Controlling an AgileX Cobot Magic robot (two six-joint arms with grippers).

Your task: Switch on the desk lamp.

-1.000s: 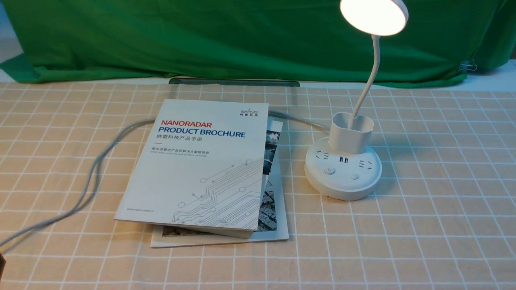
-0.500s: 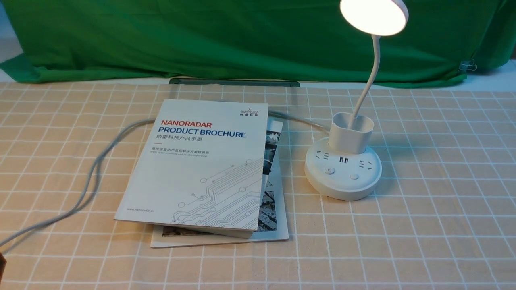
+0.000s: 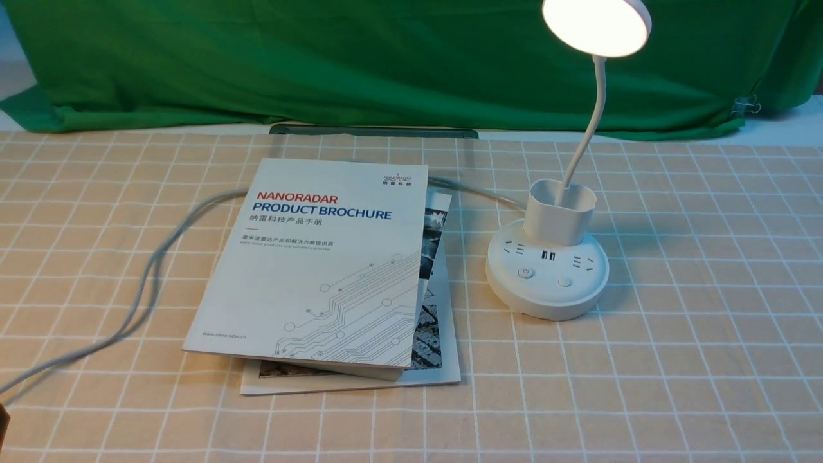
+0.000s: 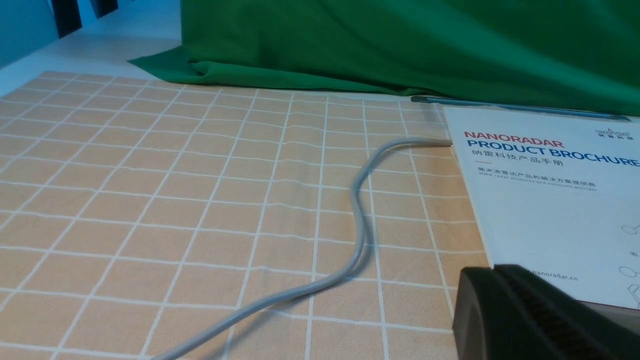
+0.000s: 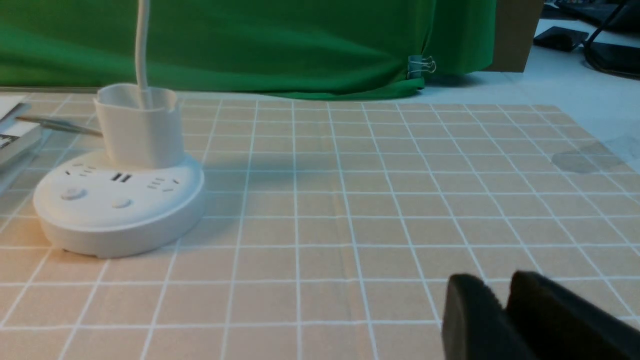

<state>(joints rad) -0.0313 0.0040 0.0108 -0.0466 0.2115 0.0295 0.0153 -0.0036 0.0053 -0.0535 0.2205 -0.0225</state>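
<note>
Desk lamp (image 3: 546, 270) lit, our 2 o'clock | left gripper (image 4: 540, 312) closed, right gripper (image 5: 505, 315) partly open, both empty | risk we judged: another button press would switch it off.

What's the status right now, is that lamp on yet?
Desk lamp lit, head glowing. Right gripper low beside the base, touching nothing, jaws partly open. Left gripper near the brochure. Nothing in the way.

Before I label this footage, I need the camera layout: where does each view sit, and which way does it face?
Front view: between the arms, looking forward and down at the lit desk lamp and brochure; no gripper shows.
Left wrist view: low over the tablecloth, facing the cable and brochure; left gripper at the frame edge.
Right wrist view: low, facing the lamp's base; right gripper showing.
Front and right wrist views share the lamp; front and left share the brochure.
</note>
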